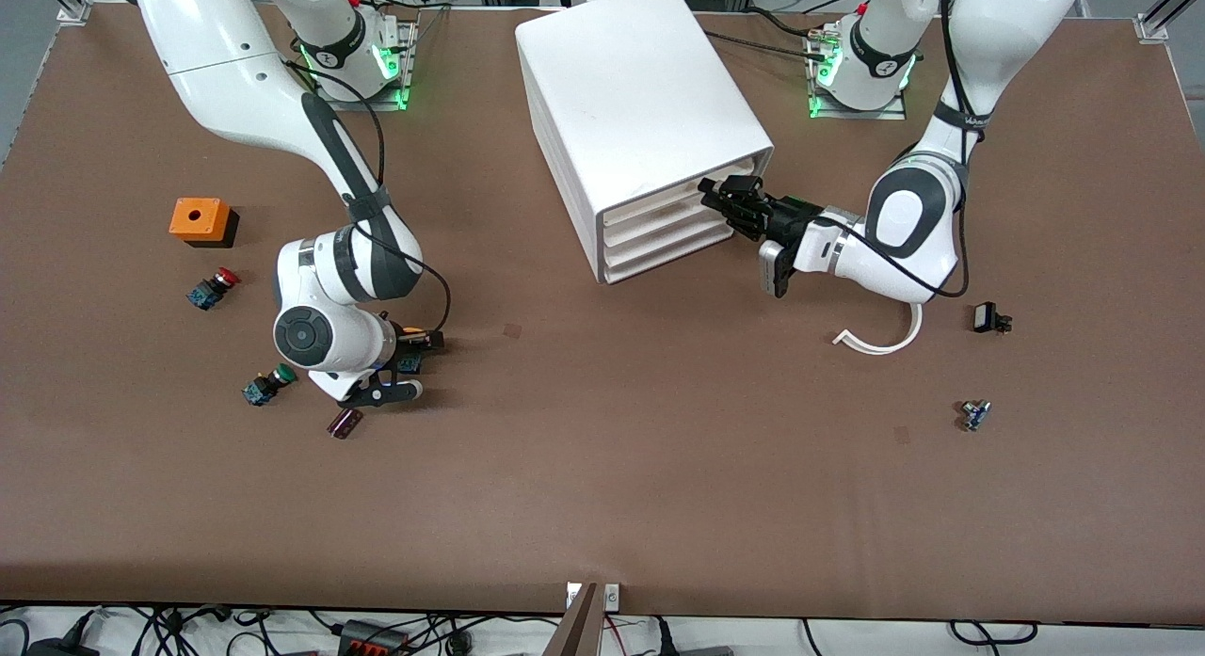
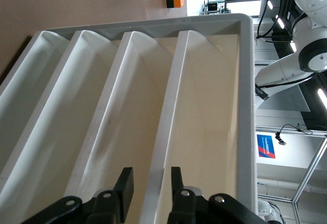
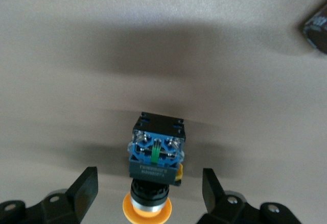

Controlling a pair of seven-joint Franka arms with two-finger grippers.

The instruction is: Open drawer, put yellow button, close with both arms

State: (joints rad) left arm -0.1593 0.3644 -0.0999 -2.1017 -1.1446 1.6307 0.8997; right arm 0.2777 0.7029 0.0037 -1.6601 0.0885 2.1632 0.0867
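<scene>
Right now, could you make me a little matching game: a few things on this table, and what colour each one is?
Things:
1. cabinet
2. box with a hole on top
3. button switch between the right claw's fingers
4. button switch nearest that box

Colours:
A. red cap
B. white
C. yellow cap
D. orange

Pairs: 1-B, 2-D, 3-C, 4-A

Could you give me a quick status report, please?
Left gripper closing on top drawer front edge. Right gripper open around yellow button on table. Nothing in the way.
</scene>
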